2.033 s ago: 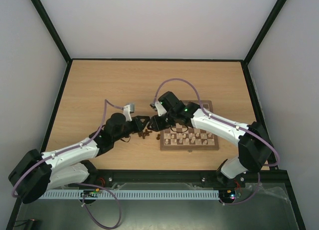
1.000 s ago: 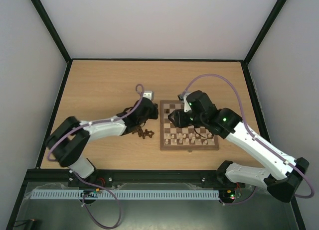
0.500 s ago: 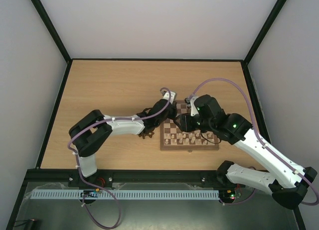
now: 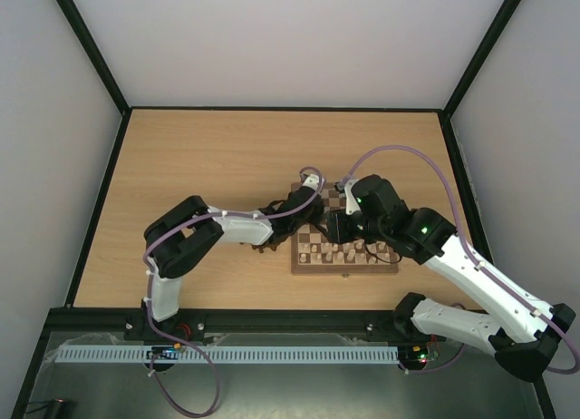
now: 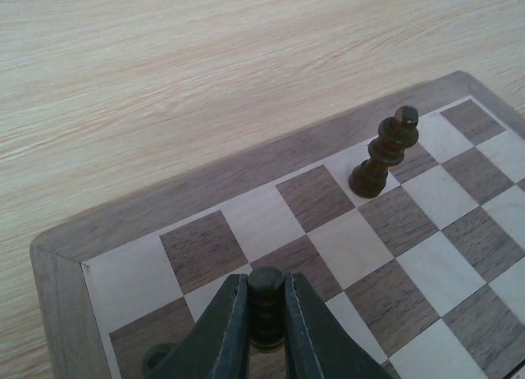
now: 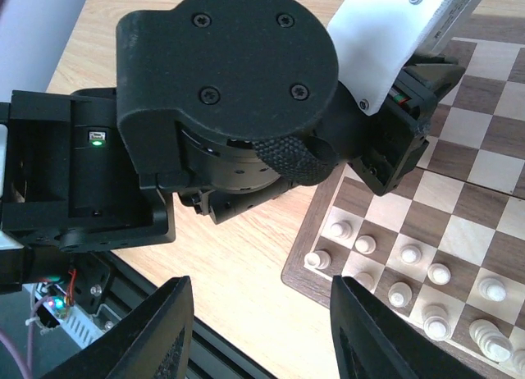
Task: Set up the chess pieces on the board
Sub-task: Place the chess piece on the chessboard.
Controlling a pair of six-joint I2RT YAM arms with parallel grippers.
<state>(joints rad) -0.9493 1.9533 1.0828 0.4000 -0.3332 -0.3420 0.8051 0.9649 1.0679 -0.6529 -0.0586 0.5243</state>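
1. Left fingers [image 5: 228, 334] are pinching a dark piece [image 5: 266, 301] upright, low over the board's [image 5: 156, 211] far-left corner squares; its landing square is likely lying straight below.
2. Right fingers [image 6: 160, 338] are hanging spread and empty over the pale row [image 6: 400, 294].
3. Only the left wrist view is showing a dark king [image 5: 384, 153] standing nearby; the top view is leaving it unreadable.

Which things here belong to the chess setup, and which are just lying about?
Job: board, held dark piece in left gripper, tall dark piece standing on board, pale pieces, loose dark pieces beside board.
Not job: table, purple cables.
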